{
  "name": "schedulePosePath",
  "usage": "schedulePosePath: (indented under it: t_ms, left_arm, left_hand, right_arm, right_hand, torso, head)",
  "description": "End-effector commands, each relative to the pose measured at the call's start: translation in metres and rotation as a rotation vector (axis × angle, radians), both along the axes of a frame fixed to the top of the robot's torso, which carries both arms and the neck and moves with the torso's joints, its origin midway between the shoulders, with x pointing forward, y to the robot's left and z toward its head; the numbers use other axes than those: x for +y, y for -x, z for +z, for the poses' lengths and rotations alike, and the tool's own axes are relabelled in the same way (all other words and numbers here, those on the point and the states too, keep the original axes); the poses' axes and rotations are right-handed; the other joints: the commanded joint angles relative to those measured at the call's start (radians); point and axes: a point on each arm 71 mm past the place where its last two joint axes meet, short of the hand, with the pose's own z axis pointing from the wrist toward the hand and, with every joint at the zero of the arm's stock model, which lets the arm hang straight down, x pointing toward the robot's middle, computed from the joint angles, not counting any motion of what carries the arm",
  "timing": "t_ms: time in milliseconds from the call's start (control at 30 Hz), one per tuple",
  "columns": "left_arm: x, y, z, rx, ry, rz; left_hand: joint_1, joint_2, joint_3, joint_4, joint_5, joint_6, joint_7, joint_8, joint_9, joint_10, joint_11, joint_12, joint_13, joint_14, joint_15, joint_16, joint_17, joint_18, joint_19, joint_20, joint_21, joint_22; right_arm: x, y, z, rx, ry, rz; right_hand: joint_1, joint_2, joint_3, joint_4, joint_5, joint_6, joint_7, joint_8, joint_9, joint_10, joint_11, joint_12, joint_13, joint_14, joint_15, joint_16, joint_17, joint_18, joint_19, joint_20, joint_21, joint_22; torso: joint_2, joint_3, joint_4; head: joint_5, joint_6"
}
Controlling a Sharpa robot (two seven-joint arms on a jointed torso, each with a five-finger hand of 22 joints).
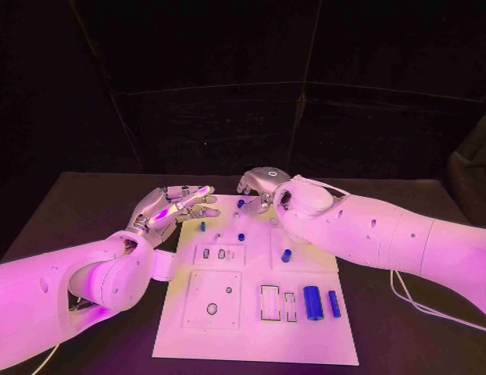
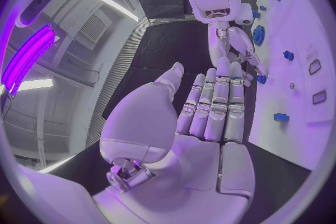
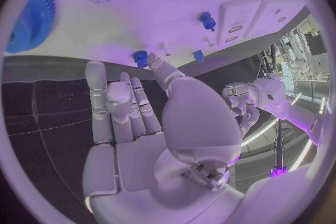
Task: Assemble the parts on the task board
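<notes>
While the white task board (image 1: 255, 312) lies lengthwise on the black tabletop (image 1: 74, 211), its long axis running away from the robot, the left hand (image 1: 173, 207) hovers at the board's far left corner, fingers straight, side by side, holding nothing. The right hand (image 1: 261, 186) reaches over the board's far edge; its grip cannot be told. Two blue cylinders (image 1: 319, 302) lie parallel to the board's length near its right edge

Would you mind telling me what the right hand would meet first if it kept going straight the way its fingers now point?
Probably the small blue part at the far edge of the task board: the right hand has its fingertips just short of it. Depth is unclear, so it could pass over it.
</notes>
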Motion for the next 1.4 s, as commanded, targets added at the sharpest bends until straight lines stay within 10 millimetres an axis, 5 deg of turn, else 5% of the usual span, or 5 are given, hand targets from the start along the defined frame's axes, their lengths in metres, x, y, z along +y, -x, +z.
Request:
schedulePosePath:
  t_ms: [33,300,500,833,1400]
  left_arm:
    - [-0.001,0.000,0.001,0.000,0.007,-0.015]
    - [0.002,0.001,0.001,0.001,0.007,-0.014]
    - [0.002,0.002,0.001,0.002,0.007,-0.014]
    - [0.001,0.001,0.001,0.007,0.009,-0.022]
    - [0.001,0.001,0.000,0.010,0.008,-0.025]
  left_hand:
    - [0.003,0.008,-0.001,-0.007,0.000,-0.005,0.004,-0.007,-0.001,-0.005,0.001,-0.005,-0.002,-0.009,-0.001,-0.005,0.001,0.013,-0.003,0.003,-0.006,-0.002]
    - [0.004,0.008,-0.001,-0.007,0.000,-0.005,0.004,-0.007,-0.001,-0.006,0.001,-0.005,-0.002,-0.009,-0.001,-0.006,0.001,0.013,-0.003,0.003,-0.007,-0.002]
    - [0.006,0.008,0.000,-0.009,0.000,-0.005,0.003,-0.007,-0.001,-0.006,0.001,-0.005,-0.002,-0.009,-0.001,-0.007,0.002,0.013,-0.003,0.004,-0.007,-0.002]
    - [0.007,0.009,0.001,-0.011,0.000,-0.005,0.003,-0.007,-0.001,-0.006,0.000,-0.005,-0.001,-0.009,-0.001,-0.007,0.002,0.013,-0.003,0.004,-0.008,-0.003]
    - [0.008,0.009,0.002,-0.012,0.000,-0.004,0.002,-0.007,-0.001,-0.006,0.000,-0.006,-0.001,-0.009,-0.001,-0.008,0.003,0.013,-0.003,0.004,-0.008,-0.003]
  right_arm:
    - [-0.008,0.004,0.007,-0.049,-0.041,0.004]
    - [-0.066,0.021,0.012,0.040,-0.156,-0.078]
    - [-0.107,0.031,0.012,0.163,-0.190,-0.161]
    - [-0.130,0.028,0.005,0.244,-0.131,-0.235]
    - [-0.116,0.019,0.001,0.238,-0.051,-0.227]
  right_hand:
    - [0.019,0.003,-0.014,0.007,0.007,0.003,0.000,0.003,0.002,0.009,-0.002,0.015,0.002,0.001,-0.002,0.003,0.002,0.016,0.006,0.000,0.001,0.004]
    - [0.005,0.013,-0.029,0.061,0.047,0.082,-0.021,0.030,0.012,0.230,-0.045,0.138,0.038,0.038,-0.038,0.101,0.157,-0.019,0.142,-0.016,0.116,0.201]
    - [-0.064,-0.049,-0.135,0.150,0.150,0.091,-0.060,0.033,0.008,0.390,-0.089,0.309,0.169,0.061,-0.079,0.198,0.309,-0.044,0.225,-0.056,0.196,0.334]
    - [0.031,-0.023,-0.378,0.303,0.188,0.014,-0.039,0.023,0.004,0.236,-0.067,0.573,0.480,0.062,-0.059,0.251,0.396,-0.047,0.229,-0.043,0.218,0.368]
    - [0.132,0.026,-0.415,0.309,0.218,0.023,-0.042,0.053,0.007,0.277,-0.074,0.806,0.747,0.075,-0.063,0.291,0.477,-0.055,0.248,-0.042,0.240,0.408]
  torso:
    - [0.000,0.0007,-0.0013]
    - [-0.002,0.0029,-0.0138]
    - [-0.002,0.0062,-0.0227]
    - [-0.001,0.0054,-0.0196]
    - [0.000,0.0040,-0.0193]
  head:
    - [-0.002,0.001]
    - [-0.001,0.010]
    - [-0.002,0.015]
    - [-0.008,0.015]
    - [-0.007,0.008]
